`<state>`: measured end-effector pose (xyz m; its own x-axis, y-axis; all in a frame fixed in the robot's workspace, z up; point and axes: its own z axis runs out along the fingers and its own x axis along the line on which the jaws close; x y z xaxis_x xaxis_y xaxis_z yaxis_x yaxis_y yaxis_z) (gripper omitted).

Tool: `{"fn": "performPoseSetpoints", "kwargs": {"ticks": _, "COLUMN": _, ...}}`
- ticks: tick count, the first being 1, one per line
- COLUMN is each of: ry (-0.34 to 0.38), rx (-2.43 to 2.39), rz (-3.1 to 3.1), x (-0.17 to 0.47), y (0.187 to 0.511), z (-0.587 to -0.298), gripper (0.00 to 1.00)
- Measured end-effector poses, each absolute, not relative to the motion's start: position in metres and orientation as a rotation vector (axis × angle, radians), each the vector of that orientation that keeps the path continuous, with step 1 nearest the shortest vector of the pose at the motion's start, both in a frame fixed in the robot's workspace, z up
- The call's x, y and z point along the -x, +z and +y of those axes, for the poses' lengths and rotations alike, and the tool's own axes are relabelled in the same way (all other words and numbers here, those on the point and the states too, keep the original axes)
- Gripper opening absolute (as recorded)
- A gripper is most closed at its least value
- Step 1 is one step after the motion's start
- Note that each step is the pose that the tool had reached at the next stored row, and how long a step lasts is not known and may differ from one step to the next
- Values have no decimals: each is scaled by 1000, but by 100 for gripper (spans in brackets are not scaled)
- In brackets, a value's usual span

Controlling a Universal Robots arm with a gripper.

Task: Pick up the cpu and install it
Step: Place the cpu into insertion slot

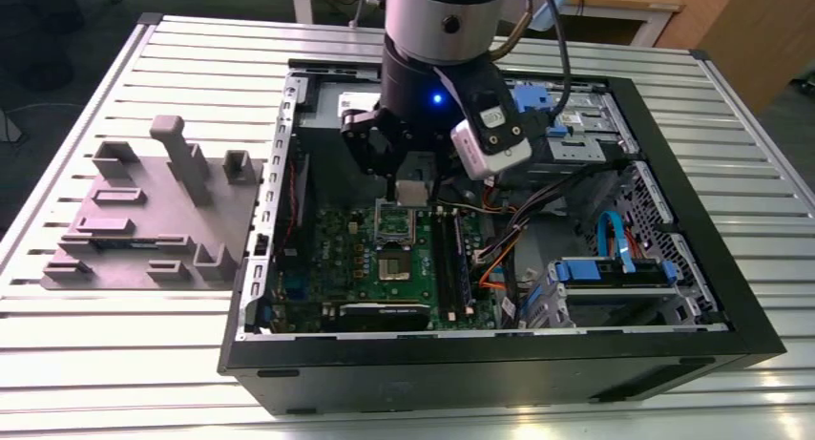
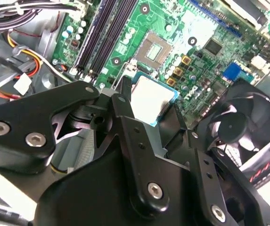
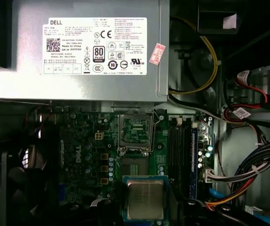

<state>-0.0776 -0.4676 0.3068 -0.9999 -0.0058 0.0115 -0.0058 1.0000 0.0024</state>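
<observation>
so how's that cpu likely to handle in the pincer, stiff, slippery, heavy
Probably stiff: the cpu sits flat and unbent in the pincer. Its smooth metal top looks slippery, so it could slide. Likely light, being small and thin.

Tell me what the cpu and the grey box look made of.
cpu: silvery metal lid, dull brushed sheen; thin teal rim, probably circuit-board laminate. Grey box: likely sheet steel, matte grey with soft glare; white label looks like paper.

The arm (image 1: 440, 25) is a silver-grey cylinder above a black wrist (image 1: 410, 77) with a small blue light (image 1: 437, 99). A pale camera box (image 1: 494, 135), black-bracketed, is fixed beside it. The gripper (image 2: 148, 101) is matte black linkage with silver screws (image 2: 154, 189).
</observation>
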Motion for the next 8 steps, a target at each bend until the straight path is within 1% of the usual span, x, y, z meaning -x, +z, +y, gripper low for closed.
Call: {"fn": "performPoseSetpoints", "kwargs": {"ticks": 8, "ry": -3, "rx": -9, "rz": -3130, "x": 78, "y": 292, "z": -468, "gripper": 47}}
